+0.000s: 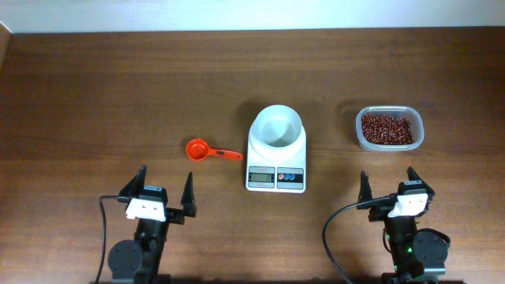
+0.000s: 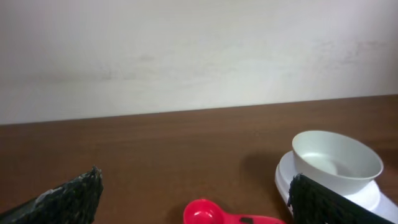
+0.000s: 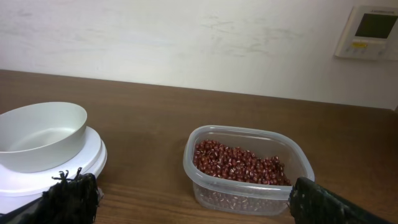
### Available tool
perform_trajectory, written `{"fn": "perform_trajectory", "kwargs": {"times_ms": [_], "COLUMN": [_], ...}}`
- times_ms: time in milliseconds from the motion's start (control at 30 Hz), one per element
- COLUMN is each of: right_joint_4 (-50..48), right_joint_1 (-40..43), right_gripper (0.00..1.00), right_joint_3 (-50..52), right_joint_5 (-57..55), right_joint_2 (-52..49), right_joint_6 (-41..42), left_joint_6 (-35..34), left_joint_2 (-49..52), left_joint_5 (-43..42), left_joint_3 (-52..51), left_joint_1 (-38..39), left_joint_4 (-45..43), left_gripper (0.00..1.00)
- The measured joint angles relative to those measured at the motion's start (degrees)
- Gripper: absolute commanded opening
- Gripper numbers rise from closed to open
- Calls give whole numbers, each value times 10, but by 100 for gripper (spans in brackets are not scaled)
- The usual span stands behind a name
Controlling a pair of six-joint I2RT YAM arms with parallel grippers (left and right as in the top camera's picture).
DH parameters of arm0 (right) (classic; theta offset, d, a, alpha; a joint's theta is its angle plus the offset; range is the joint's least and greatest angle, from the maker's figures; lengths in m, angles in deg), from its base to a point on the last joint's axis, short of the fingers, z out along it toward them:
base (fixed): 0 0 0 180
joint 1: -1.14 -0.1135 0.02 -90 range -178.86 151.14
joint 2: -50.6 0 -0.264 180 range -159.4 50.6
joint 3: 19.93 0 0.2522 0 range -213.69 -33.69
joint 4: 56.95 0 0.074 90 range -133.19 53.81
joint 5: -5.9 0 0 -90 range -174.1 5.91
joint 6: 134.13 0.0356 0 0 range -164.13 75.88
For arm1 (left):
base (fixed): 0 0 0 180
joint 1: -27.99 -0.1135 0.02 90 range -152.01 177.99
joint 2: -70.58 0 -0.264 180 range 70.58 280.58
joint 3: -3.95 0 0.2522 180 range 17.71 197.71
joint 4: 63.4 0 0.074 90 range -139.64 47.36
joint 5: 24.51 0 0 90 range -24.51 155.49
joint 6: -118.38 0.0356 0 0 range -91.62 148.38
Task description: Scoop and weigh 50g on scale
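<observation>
Brown wooden table (image 1: 95, 87) under everything. At centre, white digital kitchen scale (image 1: 276, 162), display and buttons facing the arms, round white bowl (image 1: 276, 126) on its platform. Right of the scale and well apart from it, clear plastic tub (image 1: 389, 148) with small red-brown beans (image 1: 387, 128) heaped inside. Left of the scale, orange-red measuring scoop (image 1: 197, 148) flat on the wood, cup end away from the scale, handle pointing toward it, tip near the body but not touching. Near the front edge, below the scoop, left gripper (image 1: 166, 175), jaws spread wide, nothing between them. Below the tub, right gripper (image 1: 387, 175), jaws equally wide apart, holding nothing.
</observation>
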Motion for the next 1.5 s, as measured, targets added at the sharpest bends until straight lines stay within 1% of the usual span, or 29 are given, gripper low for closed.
{"fn": "perform_trajectory", "kwargs": {"times_ms": [267,433,533,667,800,867,967,1033,1167,1300,1500], "right_joint_4": [0,0,0,0,0,0,0,0,0,0,0], "right_joint_1": [0,0,0,0,0,0,0,0,0,0,0], "right_gripper": [99,99,99,99,99,99,99,99,99,99,99], "right_joint_3": [0,0,0,0,0,0,0,0,0,0,0], "right_joint_5": [0,0,0,0,0,0,0,0,0,0,0], "right_joint_2": [0,0,0,0,0,0,0,0,0,0,0], "right_joint_6": [0,0,0,0,0,0,0,0,0,0,0], "left_joint_6": [-2,-4,-4,-6,-6,-6,-6,-6,-6,-7,-25], "left_joint_2": [30,83,134,226,319,356,399,413,427,440,461], "left_joint_5": [-2,-1,-1,-1,-6,-17,-71,-121,-163,-178,-182], "left_joint_3": [76,126,165,247,345,392,444,454,454,454,454], "left_joint_1": [0,0,0,0,0,0,0,0,0,0,0], "left_joint_4": [39,63,85,152,245,280,315,326,337,336,337], "left_gripper": [99,99,99,99,99,99,99,99,99,99,99]}}
